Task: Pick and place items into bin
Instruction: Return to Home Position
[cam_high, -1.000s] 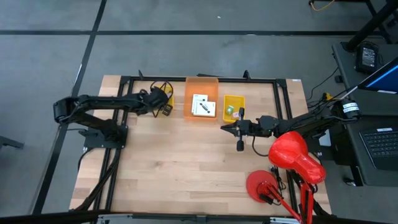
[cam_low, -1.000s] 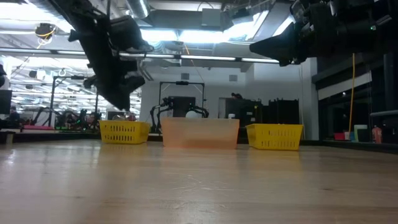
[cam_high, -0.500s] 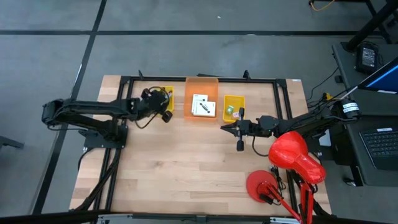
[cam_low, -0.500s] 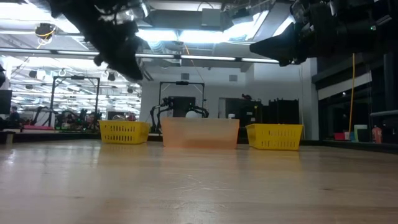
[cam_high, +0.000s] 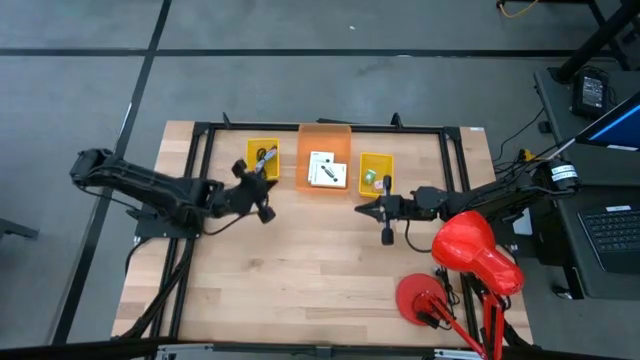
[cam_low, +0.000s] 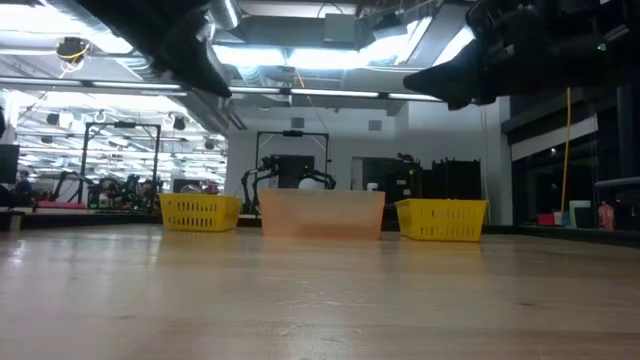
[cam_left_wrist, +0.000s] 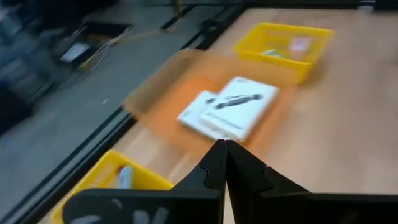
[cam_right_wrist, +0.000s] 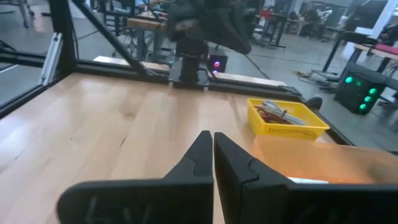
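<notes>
Since the white cards (cam_high: 327, 170) lie in the orange bin (cam_high: 325, 132) and the cords (cam_high: 265, 158) in the left yellow bin (cam_high: 250, 150), and both the left gripper (cam_high: 262, 190) and right gripper (cam_high: 360, 208) hang empty, fingers (cam_left_wrist: 208, 173) pressed together, the likeliest slip is the left arm (cam_high: 150, 188) clipping that yellow bin going home.

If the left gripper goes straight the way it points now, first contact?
Probably the orange bin, at its near wall, with the white cards inside. Height is unclear, so the left gripper could clear the rim.
</notes>
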